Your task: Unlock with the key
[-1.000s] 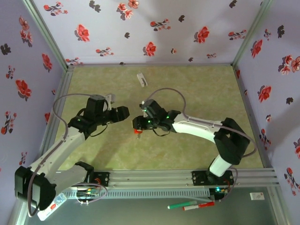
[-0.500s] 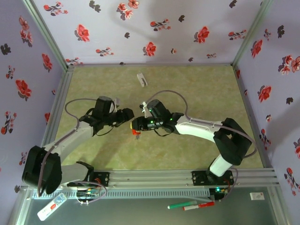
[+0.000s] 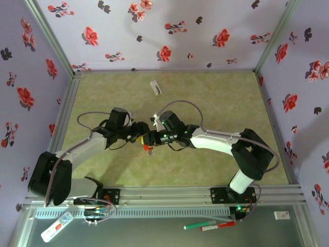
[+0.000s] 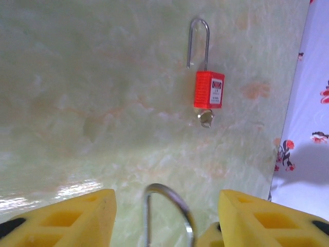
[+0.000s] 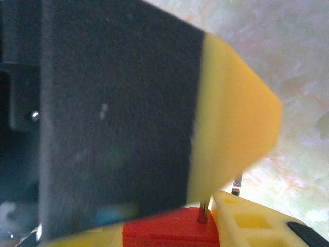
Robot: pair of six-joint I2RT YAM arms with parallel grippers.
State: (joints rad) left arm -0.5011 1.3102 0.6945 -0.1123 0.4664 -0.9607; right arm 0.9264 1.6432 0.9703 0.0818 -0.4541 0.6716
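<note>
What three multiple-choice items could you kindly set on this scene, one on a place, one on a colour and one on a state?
1. Where is the small white object?
A. Near the far edge of the table
B. On the rail between the arm bases
C. In a gripper

2. What colour is the body of the padlock in the right gripper?
A. Blue
B. Green
C. Red

3. How is the left gripper set?
A. Shut flat, nothing between
B. Open, a metal loop between its fingers
C. Clamped on a pen

Answers:
1 A: the top view shows it close to the far wall, apart from both arms.
2 C: the right wrist view shows a red body between the yellow fingers.
3 B: the left wrist view shows a gap on each side of the loop.
</note>
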